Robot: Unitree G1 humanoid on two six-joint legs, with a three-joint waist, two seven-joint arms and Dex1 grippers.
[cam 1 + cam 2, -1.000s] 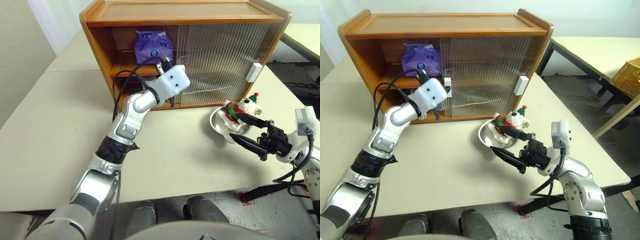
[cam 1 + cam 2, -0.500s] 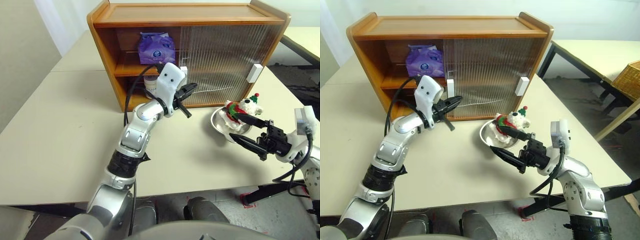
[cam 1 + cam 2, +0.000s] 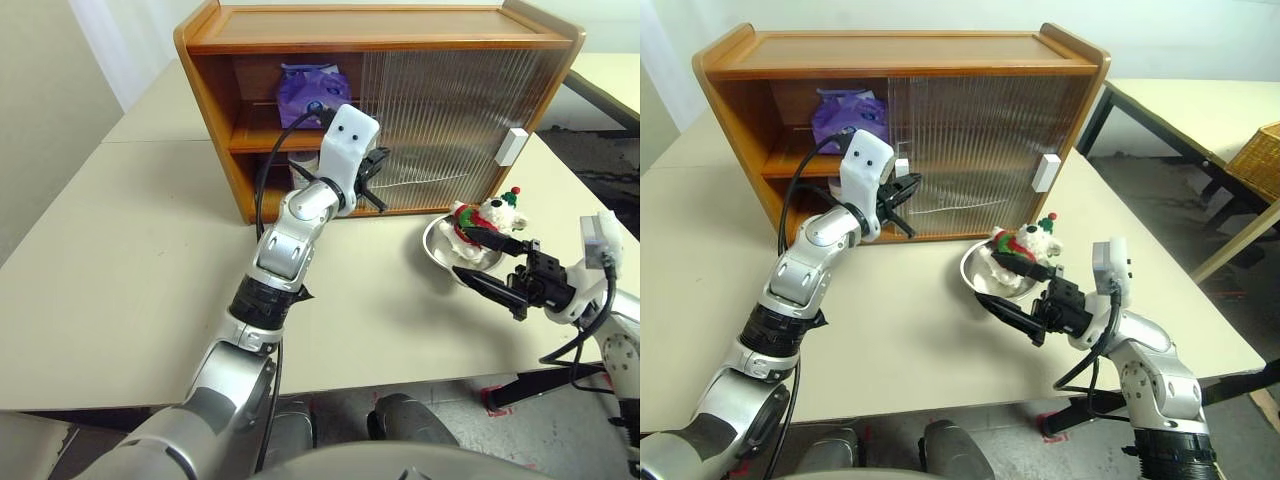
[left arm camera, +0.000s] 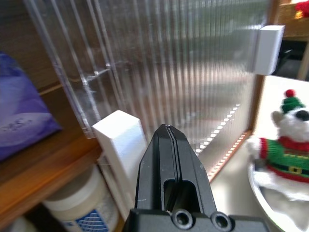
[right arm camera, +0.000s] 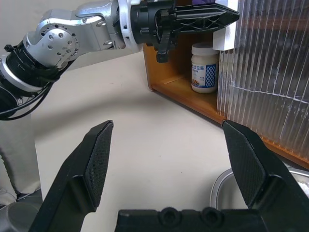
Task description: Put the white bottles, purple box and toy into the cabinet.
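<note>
The cabinet [image 3: 380,105] sits on the cream table [image 3: 120,280], orange-brown frame, left bay open, ribbed translucent doors covering the rest. The purple box [image 3: 305,92] rests on the upper shelf in that open bay, and a white bottle [image 5: 204,66] with a blue label stands on the lower shelf just inside. The toy [image 3: 482,222], a white bear in a red-and-green scarf and hat, sits in a steel bowl [image 3: 440,250] on the table in front of the doors (near the cabinet's right end). The left gripper [image 4: 168,145], fingers pressed together, points at the white handle [image 4: 120,140] on the inner door's edge. The right gripper [image 3: 490,262] hangs beside the bowl, fingers spread wide, empty. Bare tabletop stretches left and in front.
</note>
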